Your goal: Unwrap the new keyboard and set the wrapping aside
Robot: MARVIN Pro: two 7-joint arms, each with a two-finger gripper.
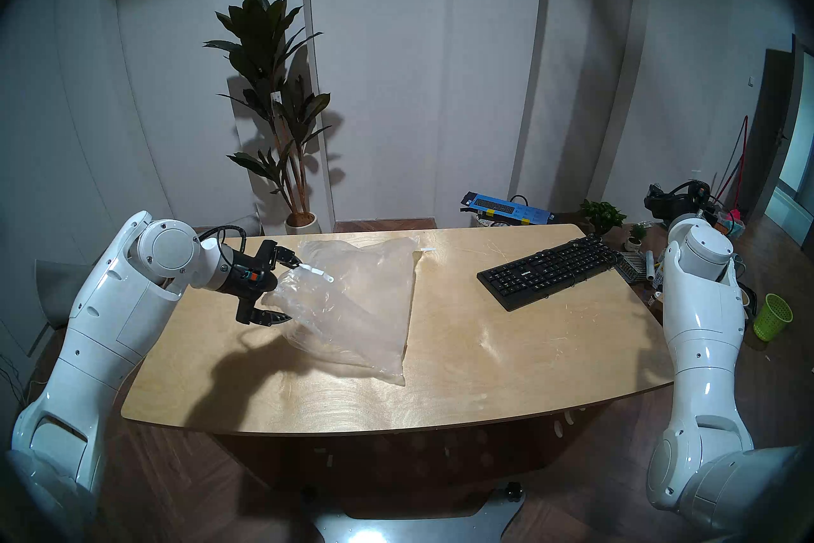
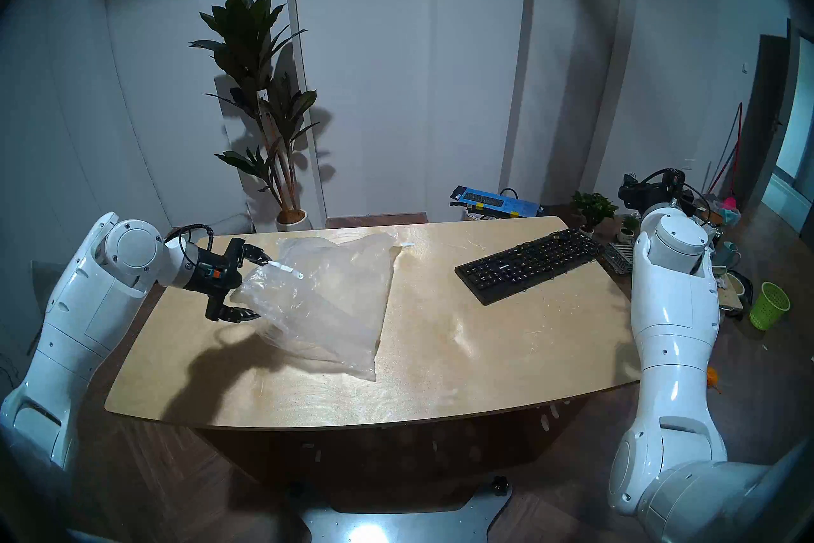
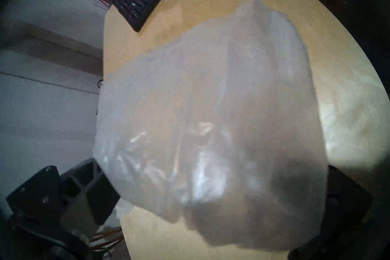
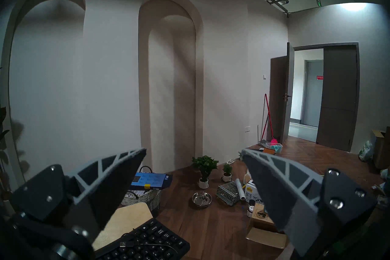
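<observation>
Plastic wrapping (image 1: 357, 304) lies crinkled on the wooden table (image 1: 484, 374), its near end bunched up between the spread fingers of the left gripper (image 1: 288, 288); one finger touches the white strip at the bag's edge, the other sits just beside the lower folds, and neither is pressed shut on it. Well apart from that gripper, toward the table's far right corner, rests the bare black keyboard (image 1: 550, 269). In its own wrist view the right gripper (image 4: 193, 153) hangs with fingers wide apart and nothing between them, the keyboard just below and the blue box (image 4: 150, 181) beyond on a basket.
</observation>
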